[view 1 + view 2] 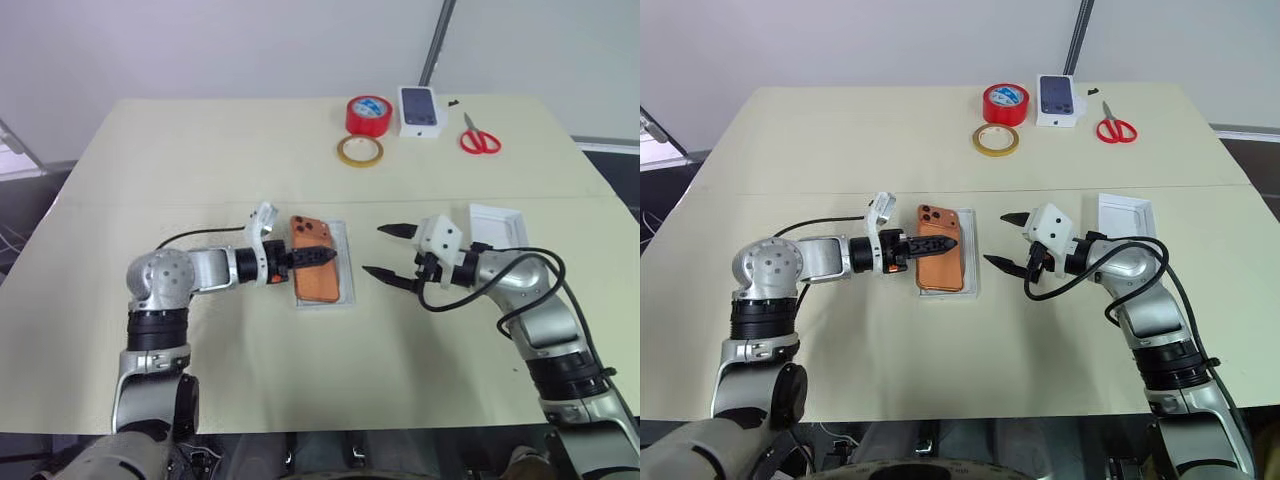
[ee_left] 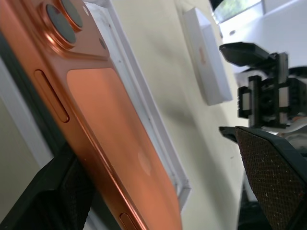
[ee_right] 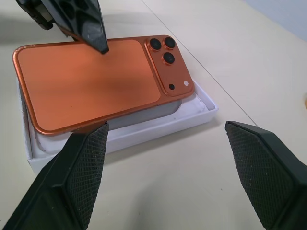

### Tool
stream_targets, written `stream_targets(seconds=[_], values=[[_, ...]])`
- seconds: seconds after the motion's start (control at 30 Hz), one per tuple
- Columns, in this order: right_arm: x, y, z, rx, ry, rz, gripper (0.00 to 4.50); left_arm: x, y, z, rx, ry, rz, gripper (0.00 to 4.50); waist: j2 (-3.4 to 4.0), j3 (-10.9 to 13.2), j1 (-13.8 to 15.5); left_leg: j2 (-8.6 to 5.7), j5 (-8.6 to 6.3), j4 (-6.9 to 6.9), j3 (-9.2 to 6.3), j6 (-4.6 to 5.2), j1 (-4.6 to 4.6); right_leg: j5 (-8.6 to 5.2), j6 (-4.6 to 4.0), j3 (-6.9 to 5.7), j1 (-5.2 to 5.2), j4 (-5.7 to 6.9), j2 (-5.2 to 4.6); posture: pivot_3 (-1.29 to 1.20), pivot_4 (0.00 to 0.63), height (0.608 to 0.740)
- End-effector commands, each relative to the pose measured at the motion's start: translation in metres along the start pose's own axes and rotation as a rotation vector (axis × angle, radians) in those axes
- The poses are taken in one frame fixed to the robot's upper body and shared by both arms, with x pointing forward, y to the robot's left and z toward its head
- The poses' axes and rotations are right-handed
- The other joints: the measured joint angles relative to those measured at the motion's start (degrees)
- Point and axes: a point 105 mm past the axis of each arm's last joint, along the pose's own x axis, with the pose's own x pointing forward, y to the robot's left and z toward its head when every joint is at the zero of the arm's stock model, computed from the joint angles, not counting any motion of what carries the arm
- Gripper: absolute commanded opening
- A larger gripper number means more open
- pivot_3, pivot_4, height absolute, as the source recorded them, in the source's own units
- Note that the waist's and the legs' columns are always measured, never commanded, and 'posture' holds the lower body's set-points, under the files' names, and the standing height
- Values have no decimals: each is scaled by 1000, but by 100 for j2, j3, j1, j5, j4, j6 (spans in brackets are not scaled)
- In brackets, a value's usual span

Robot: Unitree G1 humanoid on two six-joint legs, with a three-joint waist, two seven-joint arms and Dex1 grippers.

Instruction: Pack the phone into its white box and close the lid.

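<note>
Pale cream worktop point(image 1: 200, 160), a seam line running across it. Centre: white box point(image 1: 346, 262), shallow. At 3 o'clock, a white lid point(image 1: 497, 225). Toward 12–1 o'clock: red tape roll point(image 1: 369, 114), yellowish tape ring point(image 1: 359, 151) just beside it, small printed phone box point(image 1: 421, 110), red-handled scissors point(image 1: 479, 138).

We seem to face a lab bench: a bare cream table point(image 1: 200, 170) before blank grey walls point(image 1: 220, 45).
</note>
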Motion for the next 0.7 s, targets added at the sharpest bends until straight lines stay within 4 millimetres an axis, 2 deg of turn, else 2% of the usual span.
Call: stream_targets(seconds=[0.03, 0.23, 0.33, 0.43, 0.6, 0.7], values=[[2, -3, 10, -38, -29, -12, 4082, -1, -2, 4, 51, -7, 7, 4458, 0, 0, -9, 0, 0, 0, 0, 0, 0, 0, 0, 0, 0, 0, 0, 0, 150, 740], [2, -3, 9, -36, -27, -19, 4082, -8, 1, -10, 74, 72, 25, 4458, 0, 0, -13, 1, 0, 0, 0, 0, 0, 0, 0, 0, -1, 0, 0, 0, 150, 740], [5, -3, 8, -35, -28, -20, 4082, 4, -11, -5, 69, 80, -27, 4458, 1, -1, 4, 0, 0, 0, 0, 0, 0, 0, 0, 0, 0, 0, 0, 0, 150, 740], [7, -3, 9, -36, -33, -21, 4082, 11, -10, -3, 81, 84, 0, 4458, 0, 0, 30, -1, -2, 3, 0, 5, -1, 0, 0, 0, 3, -2, -1, 0, 150, 740], [8, -4, 10, -34, -37, -26, 4082, -4, 2, -14, 83, 119, 52, 4458, 1, 0, -45, 1, -1, 0, 0, 3, 0, 0, 0, 0, -1, 0, 1, 0, 150, 740], [7, -3, 9, -32, -35, -28, 4082, -13, 4, -11, 75, 104, 61, 4458, 3, -2, -33, 2, 1, 0, 0, -2, 4, 0, 0, 0, 0, 6, 2, 0, 150, 740]])
